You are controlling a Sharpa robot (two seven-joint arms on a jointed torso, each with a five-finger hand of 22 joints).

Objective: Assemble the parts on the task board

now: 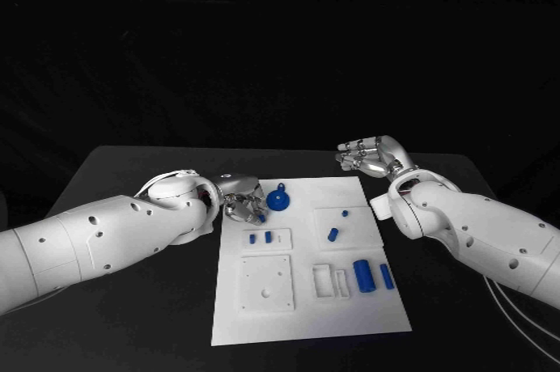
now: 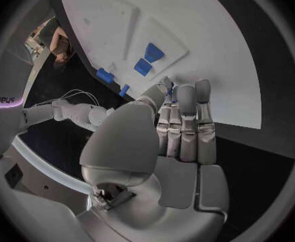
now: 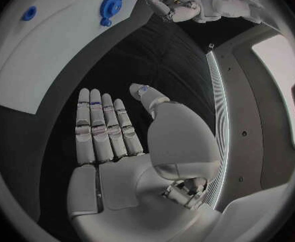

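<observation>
The white task board [image 1: 313, 315] lies in the middle of the table. My left hand [image 1: 242, 204] hovers at the board's far left corner, right beside a round blue part with a tab [image 1: 279, 199]. Its fingers [image 2: 185, 118] are stretched out side by side, thumb close alongside, and a small blue part shows between thumb and fingertips. My right hand [image 1: 371, 156] hangs over the black table beyond the board's far right corner, palm flat and empty [image 3: 114, 129]. Small blue parts [image 1: 333, 234] [image 1: 260, 238] lie mid-board, and two blue cylinders [image 1: 374, 276] lie nearer the front right.
Raised white plates sit on the board: a square one [image 1: 267, 283] at the front left and a slotted one [image 1: 330, 280] beside the cylinders. Black table [image 1: 129, 323] surrounds the board on all sides. The right wrist view shows the round blue part [image 3: 110, 5] and my left hand [image 3: 181, 2].
</observation>
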